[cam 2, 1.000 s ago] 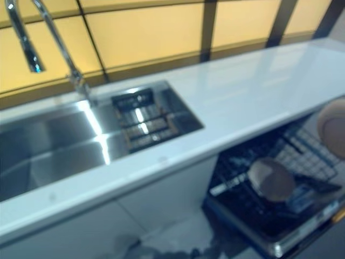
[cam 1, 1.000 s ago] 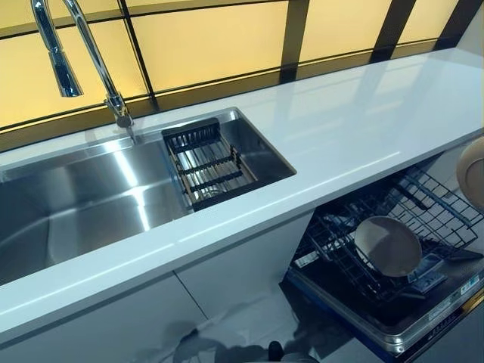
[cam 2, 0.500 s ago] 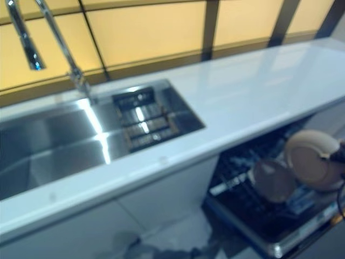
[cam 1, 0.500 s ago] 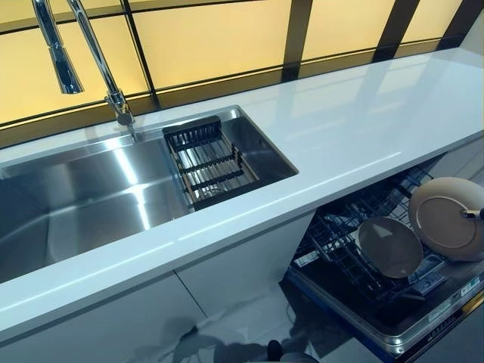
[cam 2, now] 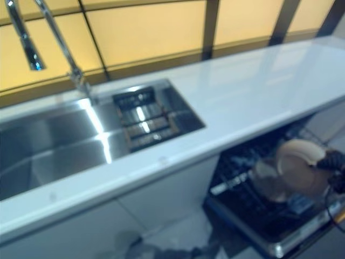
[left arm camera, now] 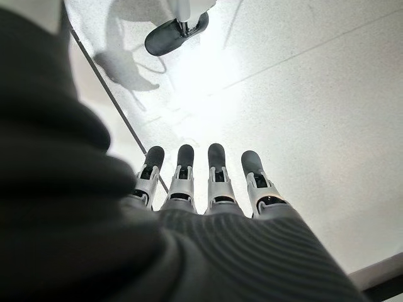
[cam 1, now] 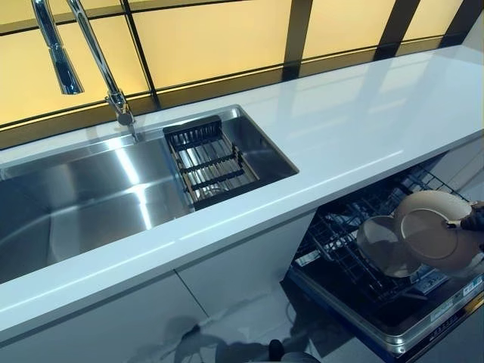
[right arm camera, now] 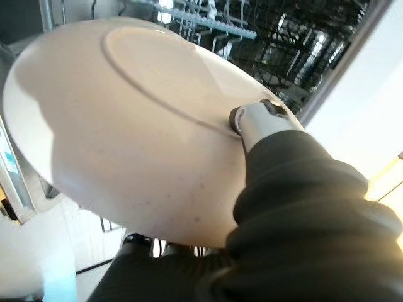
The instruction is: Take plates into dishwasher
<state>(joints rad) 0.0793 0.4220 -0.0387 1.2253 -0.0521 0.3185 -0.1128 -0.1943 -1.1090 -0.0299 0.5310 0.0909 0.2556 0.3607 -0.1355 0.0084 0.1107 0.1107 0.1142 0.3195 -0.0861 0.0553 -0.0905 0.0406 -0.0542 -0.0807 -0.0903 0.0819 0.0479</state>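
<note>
Left eye view: a long white countertop (cam 1: 355, 128) runs across, with a stainless steel sink (cam 1: 83, 204) let into it, a black slatted drain rack (cam 1: 208, 162) at the sink's right end and a curved chrome tap (cam 1: 91, 53) behind. Below the counter at the right, the open dishwasher's black wire rack (cam 1: 355, 227) is pulled out. A grey-brown round plate (cam 1: 382, 246) stands tilted in the rack. Overlapping its right edge is a beige round plate (cam 1: 435, 238), underside with its raised foot ring facing the camera, held above the rack by the right hand (cam 1: 475, 219), which enters at the frame's right edge and grips the plate's right rim. Whether the beige plate touches the rack cannot be told. Right eye view: same layout, softer; the beige plate sits just in front of the darker one, the hand's dark cover at its right rim. Left wrist view: the left hand (left arm camera: 208, 182) hangs over pale speckled floor (left arm camera: 315, 107), fingers straight and side by side, holding nothing. Right wrist view: the beige plate's underside fills most of the frame, the thumb (right arm camera: 261, 123) pressed on it near the foot ring, pinching the plate against fingers hidden behind it; the wire rack shows beyond the plate's far edge.
</note>
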